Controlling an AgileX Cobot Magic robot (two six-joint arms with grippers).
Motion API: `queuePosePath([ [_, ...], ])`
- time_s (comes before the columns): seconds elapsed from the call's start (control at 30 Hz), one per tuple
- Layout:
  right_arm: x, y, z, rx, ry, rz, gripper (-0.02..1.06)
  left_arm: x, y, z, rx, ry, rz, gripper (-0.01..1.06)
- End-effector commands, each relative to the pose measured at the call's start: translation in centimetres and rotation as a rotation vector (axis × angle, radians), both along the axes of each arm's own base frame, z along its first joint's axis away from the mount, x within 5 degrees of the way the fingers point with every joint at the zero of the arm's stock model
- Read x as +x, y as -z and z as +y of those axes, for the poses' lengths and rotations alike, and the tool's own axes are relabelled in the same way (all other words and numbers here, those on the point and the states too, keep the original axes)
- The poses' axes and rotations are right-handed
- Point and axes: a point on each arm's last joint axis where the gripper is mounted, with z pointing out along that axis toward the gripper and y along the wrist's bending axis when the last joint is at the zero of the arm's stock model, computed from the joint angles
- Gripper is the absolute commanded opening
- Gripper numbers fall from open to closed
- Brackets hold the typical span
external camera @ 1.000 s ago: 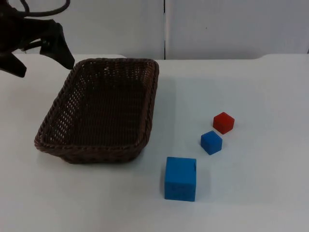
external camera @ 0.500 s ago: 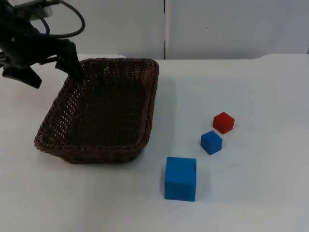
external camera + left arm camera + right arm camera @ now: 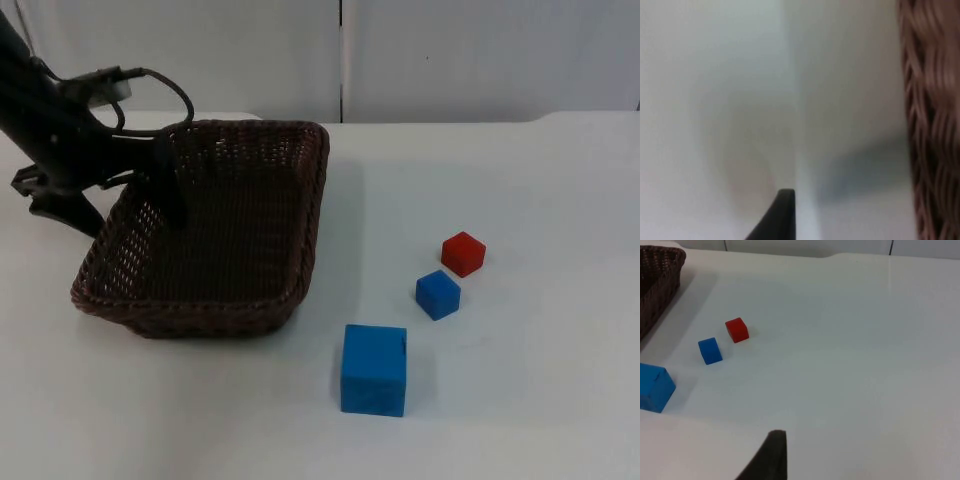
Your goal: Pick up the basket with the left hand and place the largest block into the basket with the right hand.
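Observation:
A dark brown wicker basket [image 3: 310, 215] sits on the white table at the left. My left gripper [image 3: 125, 208] is open and straddles its left rim, one finger inside the basket and one outside. The left wrist view has the basket's weave [image 3: 932, 125] close by, beside bare table. The largest block, a blue cube [image 3: 373, 369], stands in front of the basket's right corner, also seen in the right wrist view [image 3: 654, 388]. My right gripper [image 3: 771, 456] waits above the table, well away from the blocks.
A small blue cube [image 3: 438, 294] and a small red cube [image 3: 463, 253] lie right of the basket, close together, and appear again as the blue cube [image 3: 709, 350] and red cube [image 3: 737, 330]. The grey partition wall [image 3: 450, 55] closes the far side.
My left gripper has come down and forward from behind the basket's back left corner to straddle its left rim. The basket and blocks have not moved.

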Motion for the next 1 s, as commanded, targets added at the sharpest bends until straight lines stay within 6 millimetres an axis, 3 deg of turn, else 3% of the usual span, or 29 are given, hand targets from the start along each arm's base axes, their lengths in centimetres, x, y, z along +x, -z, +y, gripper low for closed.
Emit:
queuePosePath([
  [0.0, 0.0, 0.0, 0.0, 0.003, 0.007, -0.011, 1.05, 0.2, 0.1, -0.2, -0.007, -0.006, -0.008, 0.98],
  [0.13, 0.0, 0.0, 0.0, 0.003, 0.007, -0.011, 1.05, 0.2, 0.3, -0.3, -0.009, -0.007, -0.001, 0.97],
  [0.23, 0.0, 0.0, 0.0, 0.003, 0.007, -0.011, 1.05, 0.1, 0.3, -0.3, -0.013, -0.002, 0.01, 0.83],
  [0.27, 0.0, 0.0, 0.0, 0.003, 0.007, -0.011, 1.05, 0.1, 0.3, -0.3, -0.013, -0.002, 0.01, 0.83],
  [0.4, 0.0, 0.0, 0.0, 0.003, 0.007, -0.011, 1.05, -0.1, 0.3, -0.4, -0.02, 0.008, 0.032, 0.52],
  [0.43, 0.0, 0.0, 0.0, 0.003, 0.007, -0.011, 1.05, -0.1, 0.3, -0.4, -0.02, 0.008, 0.032, 0.52],
  [0.47, 0.0, 0.0, 0.0, 0.003, 0.007, -0.011, 1.05, -0.2, 0.3, -0.4, -0.023, 0.011, 0.039, 0.45],
  [0.53, 0.0, 0.0, 0.0, 0.003, 0.007, -0.011, 1.05, -0.2, 0.3, -0.4, -0.024, 0.009, 0.042, 0.22],
  [0.6, 0.0, 0.0, 0.0, 0.003, 0.007, -0.011, 1.05, -0.2, 0.3, -0.4, -0.027, -0.005, 0.049, 0.09],
  [0.63, 0.0, 0.0, 0.0, 0.003, 0.007, -0.011, 1.05, -0.2, 0.3, -0.4, -0.027, -0.005, 0.049, 0.09],
  [0.67, 0.0, 0.0, 0.0, 0.003, 0.007, -0.011, 1.05, -0.2, 0.3, -0.4, -0.03, -0.022, 0.056, -0.01],
  [0.83, 0.0, 0.0, 0.0, 0.003, 0.007, -0.011, 1.05, -0.4, -0.1, -0.6, -0.061, -0.06, 0.092, 0.0],
  [0.97, 0.0, 0.0, 0.0, 0.003, 0.007, -0.011, 1.05, -0.8, -3.1, -0.9, -0.095, -0.066, 0.087, 0.0],
])
